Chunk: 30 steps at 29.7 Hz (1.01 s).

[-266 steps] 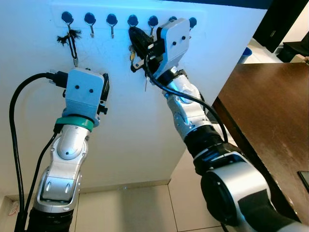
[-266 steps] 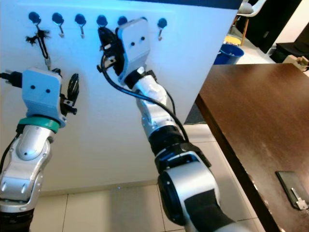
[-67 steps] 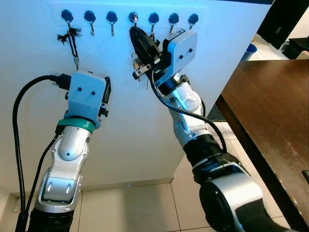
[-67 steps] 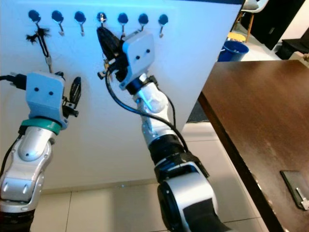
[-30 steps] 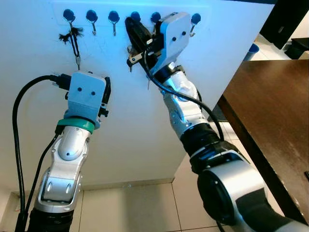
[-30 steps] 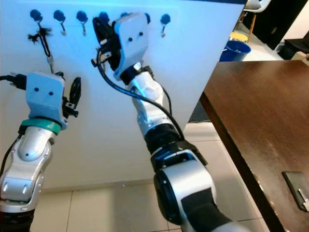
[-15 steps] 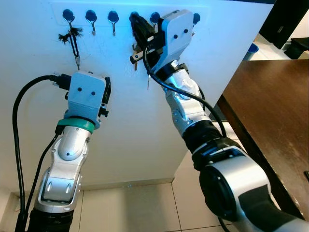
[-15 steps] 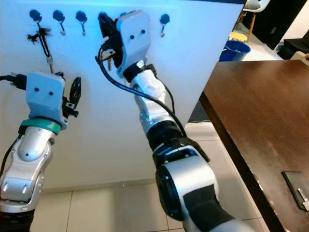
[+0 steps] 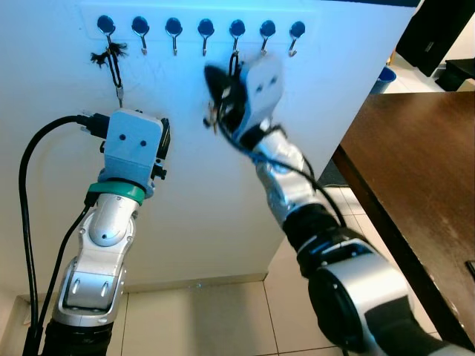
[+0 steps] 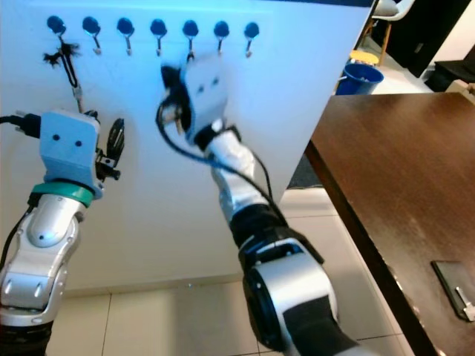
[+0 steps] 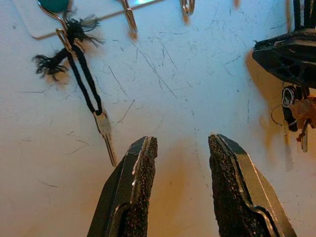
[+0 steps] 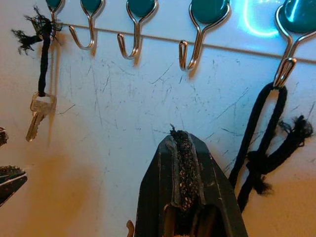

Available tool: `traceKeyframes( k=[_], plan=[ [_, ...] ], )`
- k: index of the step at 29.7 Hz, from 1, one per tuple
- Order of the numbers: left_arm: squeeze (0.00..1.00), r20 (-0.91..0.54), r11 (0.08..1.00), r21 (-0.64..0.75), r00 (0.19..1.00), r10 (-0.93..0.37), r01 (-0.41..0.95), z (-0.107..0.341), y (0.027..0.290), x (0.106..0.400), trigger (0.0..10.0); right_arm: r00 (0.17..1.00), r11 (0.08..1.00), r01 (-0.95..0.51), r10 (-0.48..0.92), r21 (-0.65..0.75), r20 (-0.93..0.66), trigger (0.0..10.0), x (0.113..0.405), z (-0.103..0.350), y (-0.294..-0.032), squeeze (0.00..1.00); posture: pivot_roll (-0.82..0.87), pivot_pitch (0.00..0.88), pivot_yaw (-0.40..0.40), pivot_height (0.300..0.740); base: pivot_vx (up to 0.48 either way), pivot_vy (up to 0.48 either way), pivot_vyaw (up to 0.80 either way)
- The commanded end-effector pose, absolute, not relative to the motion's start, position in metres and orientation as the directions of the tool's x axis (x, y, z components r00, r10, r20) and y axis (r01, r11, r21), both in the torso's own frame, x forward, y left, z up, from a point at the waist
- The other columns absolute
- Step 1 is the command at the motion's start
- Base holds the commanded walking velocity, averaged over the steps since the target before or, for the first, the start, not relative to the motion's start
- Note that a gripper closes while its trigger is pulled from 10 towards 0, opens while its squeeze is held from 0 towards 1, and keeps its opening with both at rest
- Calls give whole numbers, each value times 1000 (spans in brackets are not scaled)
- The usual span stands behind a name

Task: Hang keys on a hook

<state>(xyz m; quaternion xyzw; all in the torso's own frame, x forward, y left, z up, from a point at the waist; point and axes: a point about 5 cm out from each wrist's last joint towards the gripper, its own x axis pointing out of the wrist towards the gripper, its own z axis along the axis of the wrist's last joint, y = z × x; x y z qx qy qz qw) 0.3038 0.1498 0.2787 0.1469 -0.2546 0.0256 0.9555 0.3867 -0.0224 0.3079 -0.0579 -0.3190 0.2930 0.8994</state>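
A row of metal hooks (image 9: 205,30) runs along the top of the white panel. My right gripper (image 9: 217,83), blurred by motion, hangs just below the hooks, shut on a bunch of keys (image 11: 297,111) that dangles under its fingers. The bunch's black cord loop (image 12: 266,133) is over the fifth hook from the left (image 12: 289,54). Another key on a frayed black cord (image 9: 113,68) hangs from the leftmost hook. My left gripper (image 11: 180,148) is open and held up to the panel below that key, holding nothing.
A dark wooden table (image 9: 415,148) stands to the right, with a phone (image 10: 453,291) near its edge. A blue bin (image 10: 358,78) sits beyond it. Pale floor tiles (image 9: 223,319) lie under the panel. A thick black cable (image 9: 26,193) loops beside my left arm.
My right gripper has dropped from the hook row to a spot lower on the panel, keys still in it. The black cord loop now hangs on the fifth hook. The left arm is still.
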Motion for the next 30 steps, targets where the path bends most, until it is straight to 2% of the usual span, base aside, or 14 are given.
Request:
traceKeyframes(
  k=[1,8,10,14,16,18,21,24,30],
  plan=[
    [0,475,953,278,879,-26,-122,273,151,304,10000,610,815,-489,574,-311,546,10000,385,311,-20,0,156,169,43,740,0,0,0],
    [0,474,953,279,880,-29,-119,272,151,304,10000,556,832,-479,534,-280,637,10000,378,317,-25,0,154,162,46,740,0,0,0],
    [0,473,953,279,881,-31,-116,272,150,304,10000,497,818,-486,549,-308,672,10000,373,326,-23,0,153,157,47,740,0,0,0],
    [0,472,953,280,881,-32,-115,271,150,305,10000,445,805,-485,564,-342,695,10000,368,334,-21,0,154,157,48,740,0,0,0],
    [0,470,953,281,882,-34,-113,271,150,305,10000,400,817,-422,557,-393,728,10000,363,349,-20,0,154,156,48,740,0,0,0],
    [0,470,953,281,882,-34,-113,271,150,305,10000,388,822,-401,551,-403,739,10000,362,354,-20,0,154,156,48,740,0,0,0],
    [0,470,953,282,882,-34,-113,271,150,304,10000,415,849,-318,525,-423,743,10000,364,361,-21,0,162,162,45,740,0,0,0],
    [0,470,953,282,882,-33,-115,271,150,304,10000,437,855,-294,517,-427,736,10000,367,362,-20,0,164,169,45,740,0,0,0],
    [0,468,952,282,883,-31,-116,271,151,303,10000,453,846,-318,532,-428,716,10000,368,360,-16,0,166,176,44,740,0,0,0]
  ],
)
